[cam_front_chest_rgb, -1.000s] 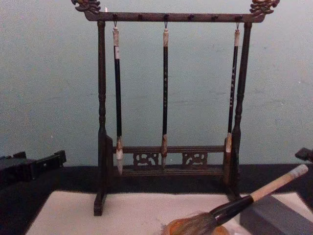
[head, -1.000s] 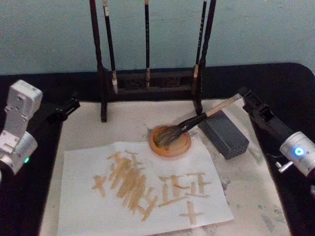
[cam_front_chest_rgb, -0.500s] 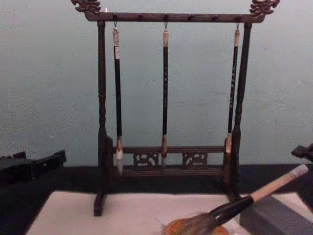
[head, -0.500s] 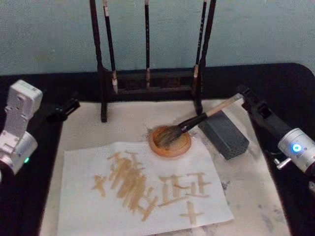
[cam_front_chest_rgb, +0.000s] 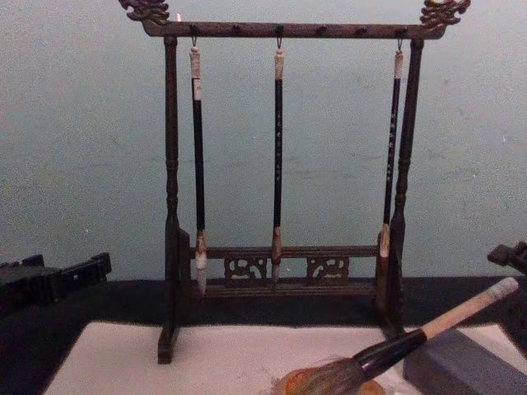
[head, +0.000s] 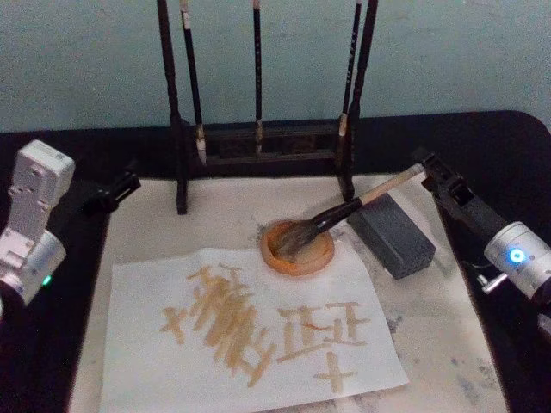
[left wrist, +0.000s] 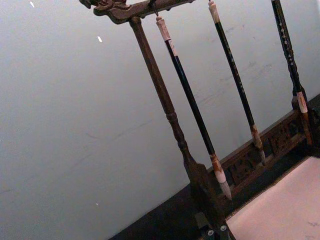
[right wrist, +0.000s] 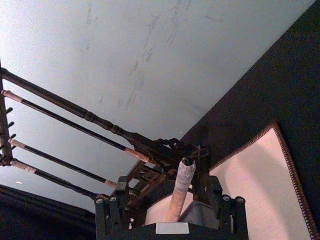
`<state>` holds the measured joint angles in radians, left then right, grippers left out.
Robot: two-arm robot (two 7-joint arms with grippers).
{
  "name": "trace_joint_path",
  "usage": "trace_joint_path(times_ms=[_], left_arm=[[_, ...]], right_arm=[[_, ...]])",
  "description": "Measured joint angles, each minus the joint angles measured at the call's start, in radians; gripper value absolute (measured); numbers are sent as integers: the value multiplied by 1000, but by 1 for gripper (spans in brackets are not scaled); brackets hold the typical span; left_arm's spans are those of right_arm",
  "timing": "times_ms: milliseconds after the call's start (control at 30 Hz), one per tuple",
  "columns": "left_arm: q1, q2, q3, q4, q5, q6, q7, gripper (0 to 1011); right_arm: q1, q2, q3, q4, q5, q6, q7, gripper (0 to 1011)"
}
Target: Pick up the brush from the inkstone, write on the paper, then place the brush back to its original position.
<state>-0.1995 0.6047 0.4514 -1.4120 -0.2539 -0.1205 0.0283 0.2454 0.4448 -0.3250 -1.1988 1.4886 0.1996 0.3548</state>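
Observation:
The brush lies at a slant, its bristle head in the orange-brown inkstone and its pale handle resting on a grey block. My right gripper is open at the handle's far end. In the right wrist view the handle runs between the spread fingers without touching them. In front of the dish lies the paper, covered with tan strokes. My left gripper is parked at the mat's left edge, away from everything. The chest view shows the brush and the right gripper at the right edge.
A dark wooden rack with three thin hanging brushes stands behind the dish. The grey block sits right of the dish. An off-white felt mat covers the black table under everything.
My right gripper has edged slightly inward at the handle's end. The brush, the dish and the left arm have not moved.

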Motion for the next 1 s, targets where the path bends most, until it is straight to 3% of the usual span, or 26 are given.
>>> trace_joint_path(times_ms=[1000], left_arm=[[0,0,0,0,0,0,0,1002]], right_arm=[[69,12,-79,62,29,-24,15,1001]])
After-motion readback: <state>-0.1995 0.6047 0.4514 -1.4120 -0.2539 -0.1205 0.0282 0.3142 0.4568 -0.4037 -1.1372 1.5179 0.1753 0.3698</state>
